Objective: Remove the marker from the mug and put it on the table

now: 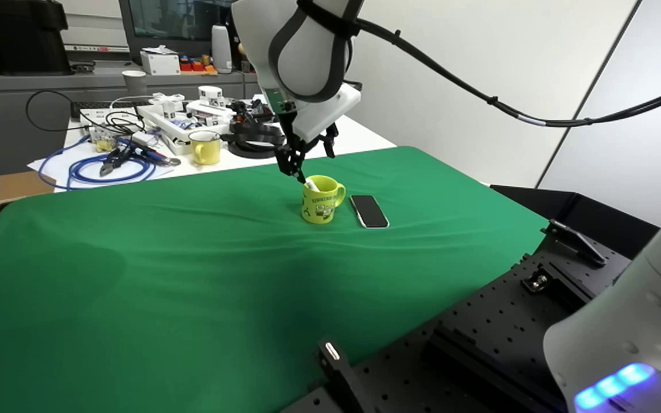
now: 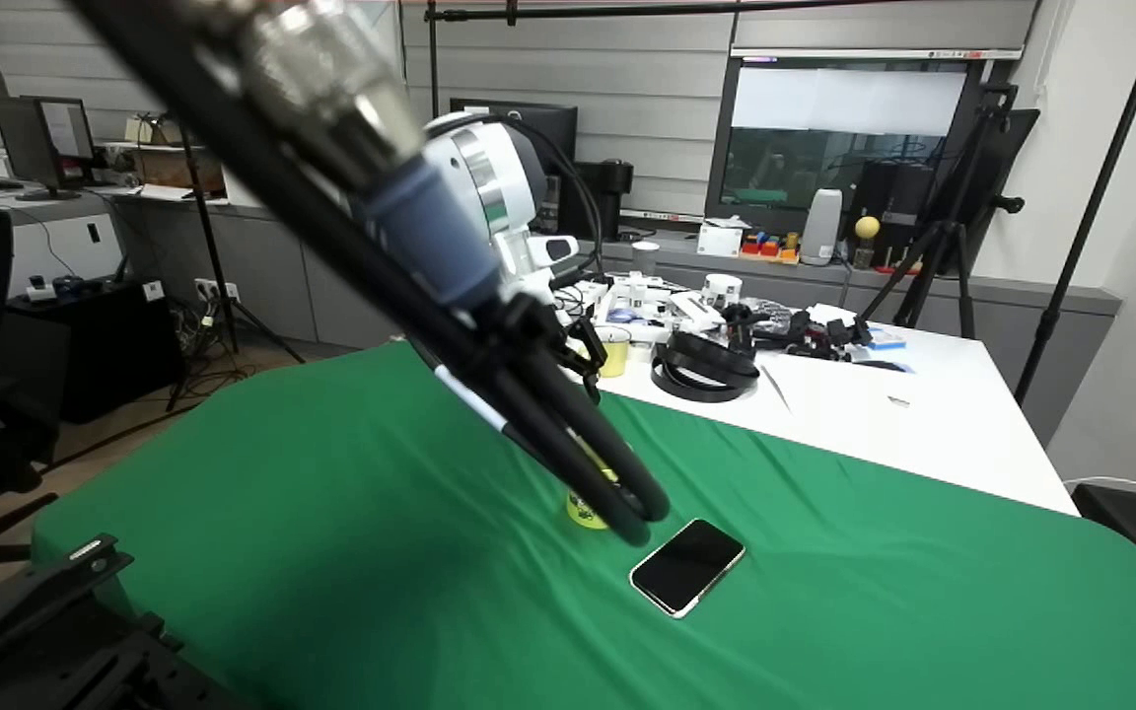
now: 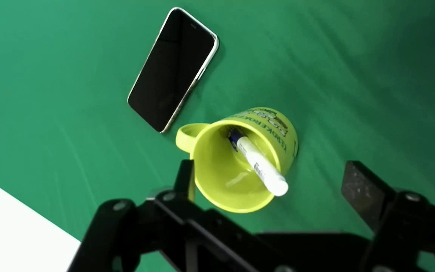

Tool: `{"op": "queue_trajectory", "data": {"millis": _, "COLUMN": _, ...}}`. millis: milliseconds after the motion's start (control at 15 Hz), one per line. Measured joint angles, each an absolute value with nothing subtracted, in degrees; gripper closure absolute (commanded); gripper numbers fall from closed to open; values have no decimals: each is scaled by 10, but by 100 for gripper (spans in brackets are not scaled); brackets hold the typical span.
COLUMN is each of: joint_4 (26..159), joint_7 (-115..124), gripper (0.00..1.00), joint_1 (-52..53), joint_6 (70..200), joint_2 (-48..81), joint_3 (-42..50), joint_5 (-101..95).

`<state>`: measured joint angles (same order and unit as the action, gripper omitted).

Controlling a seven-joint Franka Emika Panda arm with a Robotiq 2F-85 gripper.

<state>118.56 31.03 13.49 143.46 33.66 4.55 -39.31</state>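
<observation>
The yellow-green mug (image 1: 322,209) stands upright on the table's green cloth (image 1: 193,264). The marker (image 1: 311,184) leans inside it, its white end over the rim. In the wrist view the marker (image 3: 257,164) has its dark blue end down inside the mug (image 3: 227,185). My gripper (image 1: 314,164) is just above the mug. In the wrist view my gripper (image 3: 273,181) is open, one finger on each side of the marker's white end, touching neither side of it. In an exterior view a cable hides the marker and most of the mug (image 2: 583,513).
A phone (image 3: 174,70) lies flat beside the mug's handle. Behind the green cloth, a white table (image 2: 884,414) holds cables, tools and a pale yellow mug (image 1: 205,149). A black perforated base plate (image 1: 479,338) borders the cloth. A thick black cable (image 2: 331,247) crosses an exterior view.
</observation>
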Motion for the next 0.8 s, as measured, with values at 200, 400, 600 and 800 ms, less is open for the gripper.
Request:
{"op": "queue_trajectory", "data": {"millis": 200, "joint_4": 1165, "joint_7": 310, "gripper": 0, "joint_1": 147, "joint_6": 1443, "joint_2": 357, "joint_3": 62, "joint_5": -394}}
{"op": "queue_trajectory", "data": {"millis": 400, "joint_4": 1142, "joint_7": 311, "gripper": 0, "joint_1": 155, "joint_6": 1447, "joint_2": 381, "joint_3": 77, "joint_5": -394}}
{"op": "queue_trajectory", "data": {"millis": 600, "joint_4": 1125, "joint_7": 311, "gripper": 0, "joint_1": 159, "joint_6": 1455, "joint_2": 402, "joint_3": 87, "joint_5": -394}}
{"op": "queue_trajectory", "data": {"millis": 800, "joint_4": 1113, "joint_7": 311, "gripper": 26, "joint_1": 164, "joint_6": 1456, "joint_2": 418, "joint_3": 94, "joint_5": -393}}
